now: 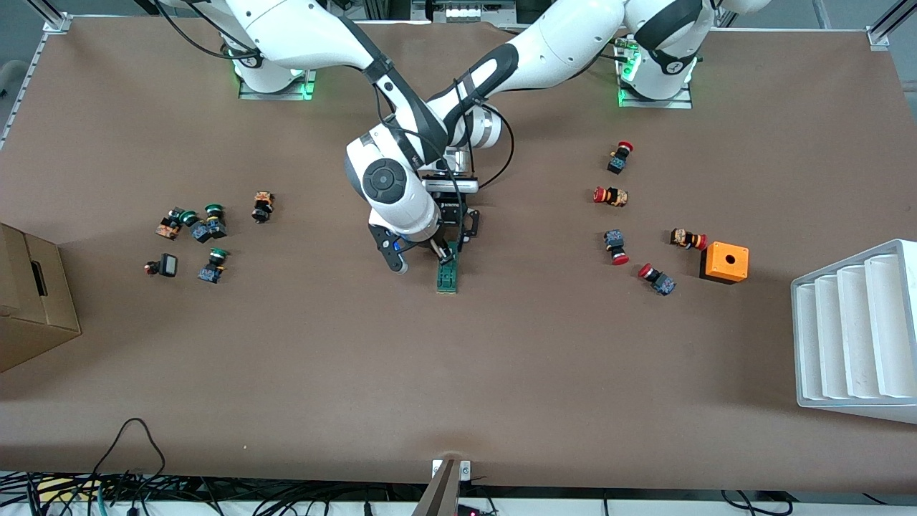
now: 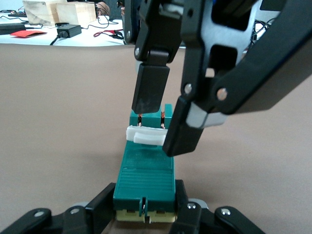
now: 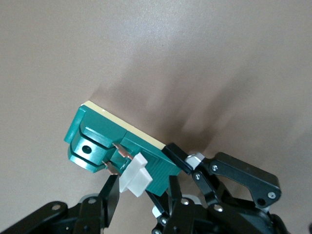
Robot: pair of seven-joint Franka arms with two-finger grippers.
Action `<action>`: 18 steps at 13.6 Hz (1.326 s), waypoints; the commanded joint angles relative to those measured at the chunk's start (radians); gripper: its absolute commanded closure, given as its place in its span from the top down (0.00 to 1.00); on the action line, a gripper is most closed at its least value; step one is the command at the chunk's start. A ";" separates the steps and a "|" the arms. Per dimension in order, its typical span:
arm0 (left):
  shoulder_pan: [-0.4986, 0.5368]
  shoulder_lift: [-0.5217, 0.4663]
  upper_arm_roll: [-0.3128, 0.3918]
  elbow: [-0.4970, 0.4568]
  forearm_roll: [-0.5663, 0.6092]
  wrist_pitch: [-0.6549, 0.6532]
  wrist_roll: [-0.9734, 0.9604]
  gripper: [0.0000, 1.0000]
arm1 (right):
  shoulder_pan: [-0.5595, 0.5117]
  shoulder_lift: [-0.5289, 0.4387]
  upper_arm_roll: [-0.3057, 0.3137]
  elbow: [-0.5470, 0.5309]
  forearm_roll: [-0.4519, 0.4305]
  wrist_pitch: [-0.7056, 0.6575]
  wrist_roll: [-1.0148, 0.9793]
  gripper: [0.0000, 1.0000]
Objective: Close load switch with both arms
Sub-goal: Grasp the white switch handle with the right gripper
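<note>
The load switch (image 1: 448,275) lies flat on the brown table (image 1: 458,373) near its middle, its long axis running from the front camera toward the robots' bases. Both grippers meet over the end of it that is farther from that camera; the nearer end lies free.

The left gripper (image 2: 144,214) is seen clamped about half open on the sides of the switch at one narrow end, a finger (image 2: 97,207) pressed against each flank of the green body, so the block is pinned to the table. From that hand the switch stretches straight away, lengthwise.

The right gripper (image 2: 161,124) stands part-way open just over the white handle (image 2: 144,137), which lies crosswise on the body. In the left wrist view one pad hangs just above the handle and the other is touching or almost touching its end; which cannot be told. Nothing is held by it. The coming push is judged to turn on this: the handle sits directly under the right fingers, and would be driven down onto the copper contacts (image 3: 117,158) while the left hand steadies the base.

The body is hard moulded dark-green plastic, ribbed on top, with a cream underside (image 3: 131,127). The handle is smooth white plastic; the blades are thin bare copper.
</note>
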 commanded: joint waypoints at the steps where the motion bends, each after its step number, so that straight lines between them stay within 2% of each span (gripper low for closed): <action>1: -0.008 0.044 0.009 0.051 0.060 0.034 -0.031 0.42 | 0.010 0.000 -0.004 -0.018 -0.014 0.043 0.026 0.49; 8: -0.008 0.058 0.009 0.071 0.060 0.036 -0.028 0.42 | 0.021 0.026 -0.003 -0.009 -0.024 0.097 0.028 0.48; 12: -0.008 0.064 0.009 0.071 0.060 0.036 -0.029 0.42 | 0.020 0.023 -0.004 -0.006 -0.041 0.097 0.020 0.36; 13: -0.008 0.064 0.009 0.071 0.062 0.034 -0.029 0.42 | 0.020 0.023 -0.004 -0.006 -0.041 0.097 0.013 0.31; 18: -0.008 0.063 0.009 0.074 0.059 0.036 -0.029 0.42 | 0.017 0.021 -0.009 0.014 -0.059 0.094 0.003 0.28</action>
